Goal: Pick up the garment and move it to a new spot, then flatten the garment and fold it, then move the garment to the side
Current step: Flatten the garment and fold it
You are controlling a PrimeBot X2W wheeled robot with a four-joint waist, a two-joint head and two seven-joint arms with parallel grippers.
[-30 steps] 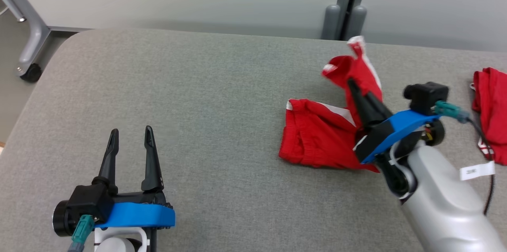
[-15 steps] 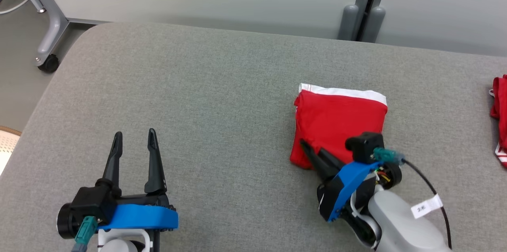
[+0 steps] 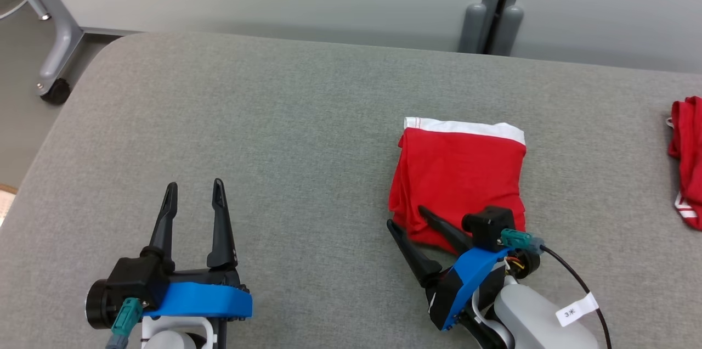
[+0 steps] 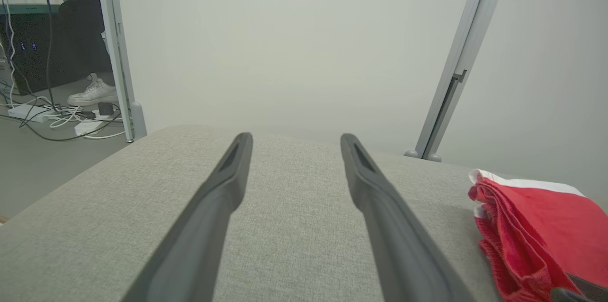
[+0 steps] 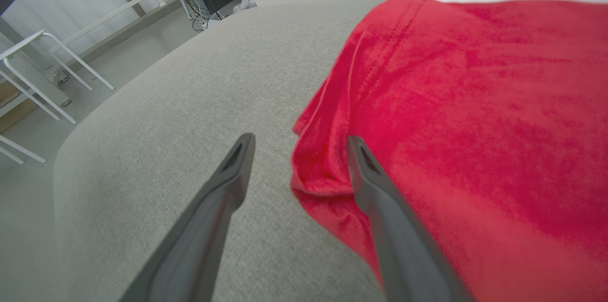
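Note:
The garment (image 3: 460, 173) is red with a white band along its far edge, and it lies folded into a rough square on the grey padded table (image 3: 274, 135). My right gripper (image 3: 408, 215) stands open at the garment's near left corner, one finger over the cloth and the other over bare table, nothing held. The right wrist view shows that corner of the garment (image 5: 451, 117) between and beside the right gripper (image 5: 299, 143). My left gripper (image 3: 195, 190) is open and empty at the lower left, far from the cloth. The left gripper (image 4: 294, 143) points over bare table, the garment (image 4: 536, 226) off to its right.
A second red cloth (image 3: 688, 157) lies at the table's right edge. A grey post (image 3: 496, 9) stands behind the table. A wheeled frame leg (image 3: 52, 52) stands on the floor at the far left. A person's white shoe (image 4: 92, 93) and cables show beyond the table.
My right gripper has laid the lifted part of the garment over into a folded square, then opened and let go at the near left corner. The head camera shifted. The left gripper stayed open.

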